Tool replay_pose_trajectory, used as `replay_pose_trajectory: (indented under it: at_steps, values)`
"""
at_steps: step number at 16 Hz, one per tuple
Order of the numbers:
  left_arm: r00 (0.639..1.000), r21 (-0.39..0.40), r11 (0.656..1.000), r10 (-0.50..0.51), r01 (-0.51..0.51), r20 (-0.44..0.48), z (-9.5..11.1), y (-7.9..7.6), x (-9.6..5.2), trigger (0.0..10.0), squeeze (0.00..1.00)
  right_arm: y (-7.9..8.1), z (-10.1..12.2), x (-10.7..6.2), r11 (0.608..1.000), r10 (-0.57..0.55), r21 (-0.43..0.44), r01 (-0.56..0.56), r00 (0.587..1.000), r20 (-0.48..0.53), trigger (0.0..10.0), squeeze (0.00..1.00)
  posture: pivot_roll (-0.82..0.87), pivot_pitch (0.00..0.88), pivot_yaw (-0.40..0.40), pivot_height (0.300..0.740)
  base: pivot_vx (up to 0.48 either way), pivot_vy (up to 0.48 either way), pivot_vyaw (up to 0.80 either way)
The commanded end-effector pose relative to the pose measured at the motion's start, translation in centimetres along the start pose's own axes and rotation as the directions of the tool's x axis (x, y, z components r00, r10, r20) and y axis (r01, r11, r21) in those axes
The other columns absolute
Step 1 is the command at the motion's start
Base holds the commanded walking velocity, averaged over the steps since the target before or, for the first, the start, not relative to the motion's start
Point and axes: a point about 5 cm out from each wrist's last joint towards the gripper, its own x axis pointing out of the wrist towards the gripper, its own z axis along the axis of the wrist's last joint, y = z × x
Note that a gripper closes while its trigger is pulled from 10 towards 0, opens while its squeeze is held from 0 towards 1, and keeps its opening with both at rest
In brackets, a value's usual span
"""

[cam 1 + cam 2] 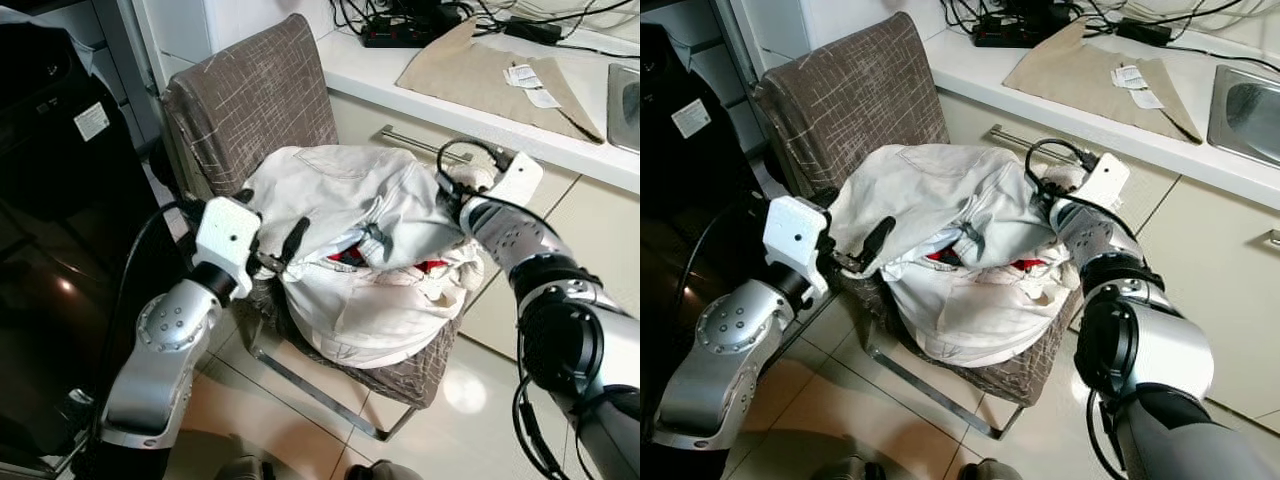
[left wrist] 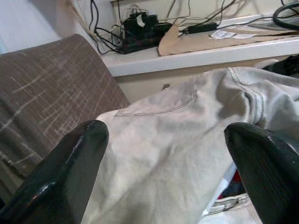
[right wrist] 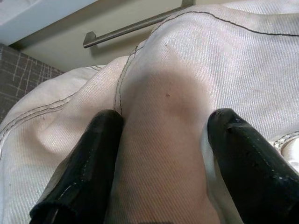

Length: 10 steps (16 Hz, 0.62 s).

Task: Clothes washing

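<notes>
A heap of off-white clothes lies piled on the seat of a brown chair, with a bit of red fabric showing in a gap at the front. My left gripper is at the heap's left edge, open, its two black fingers wide apart with the pale cloth ahead of them. On the heap's upper right side, my right gripper is pressed into the cloth. It stands open, and a rounded fold of fabric bulges up between its fingers.
A dark glossy appliance stands close on the left. Behind the chair runs a white counter with a beige cloth, a power strip and cables, and a sink. Cabinet fronts with a bar handle stand behind. The floor is tiled.
</notes>
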Motion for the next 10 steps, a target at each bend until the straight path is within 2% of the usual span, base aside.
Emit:
replay_pose_trajectory:
  at_steps: [1,7,8,10]
  values:
    - [1.000,0.009,1.000,-0.013,0.013,0.003,0.2,-0.4,0.3,10.0,0.00,-0.5,-3.0,0.0,0.999,-0.016,-0.037,0.012,0.994,-0.104,0.0,0.00,0.12,0.064,-0.061,0.740,0.000,0.000,0.00]
    - [0.999,0.031,0.998,-0.053,0.053,0.001,-0.1,-1.0,1.7,10.0,0.00,-0.9,-4.2,0.0,0.993,-0.023,-0.118,0.010,0.994,-0.105,0.0,0.00,0.08,0.011,-0.038,0.740,0.000,0.000,0.00]
    - [0.998,0.031,0.998,-0.059,0.059,-0.003,-0.3,-1.3,2.2,10.0,0.00,-1.0,-4.6,0.0,0.987,-0.014,-0.163,-0.002,0.995,-0.094,0.0,0.00,0.07,0.003,-0.034,0.740,0.000,0.000,0.00]
    - [0.999,0.025,0.999,-0.032,0.033,-0.016,-0.6,-1.1,2.5,10.0,0.00,-1.0,-4.6,0.0,0.982,-0.015,-0.188,0.001,0.997,-0.076,0.0,0.00,0.06,0.000,-0.031,0.740,0.000,0.000,0.00]
